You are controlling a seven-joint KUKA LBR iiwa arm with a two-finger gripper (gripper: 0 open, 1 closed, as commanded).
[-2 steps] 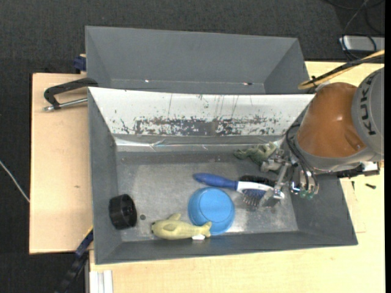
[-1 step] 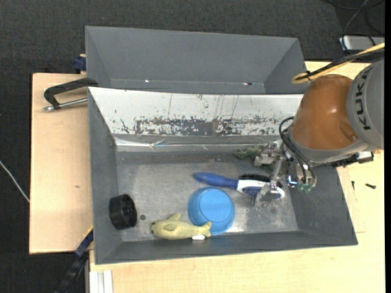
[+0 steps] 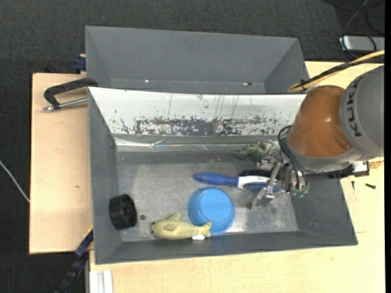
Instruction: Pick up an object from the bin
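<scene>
We find our end effector point(image 3: 267, 193) just beside the white head of the blue plastic toothbrush point(image 3: 215, 178), whose long handle runs away leftward; whether it is wide or narrow we cannot tell.

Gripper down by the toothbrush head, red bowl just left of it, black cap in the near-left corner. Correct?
No: the bowl is blue, not red. The camera view shows it just left of the gripper, which is down by the toothbrush head; the black cap is in the near-left corner.
</scene>
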